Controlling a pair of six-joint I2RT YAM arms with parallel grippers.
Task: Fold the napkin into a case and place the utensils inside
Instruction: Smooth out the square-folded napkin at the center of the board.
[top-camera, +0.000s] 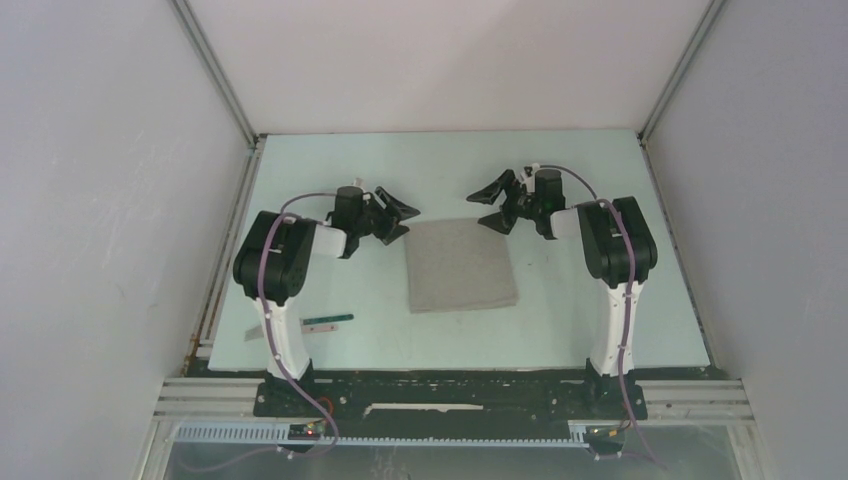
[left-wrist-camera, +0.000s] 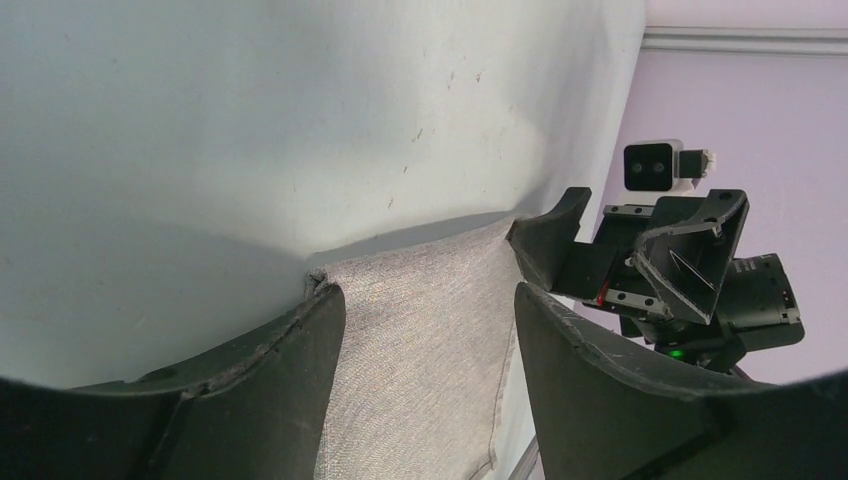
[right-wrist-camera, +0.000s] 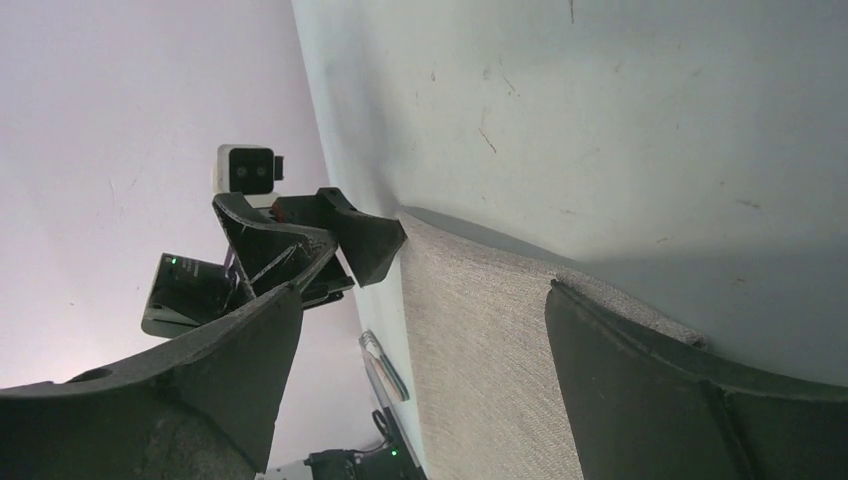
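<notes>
The light grey napkin lies flat in the middle of the table. My left gripper hovers open just off its far left corner, and my right gripper stands open at its far right corner; the two face each other. In the left wrist view the napkin shows between the spread fingers of the left gripper, with nothing gripped. The right wrist view has the napkin between the wide jaws of the right gripper. The utensils lie together near the left arm's base; a fork and a dark green handle show.
White walls close the table in on the left, back and right. A black rail with both arm bases runs along the near edge. The right gripper's camera housing shows in the left wrist view.
</notes>
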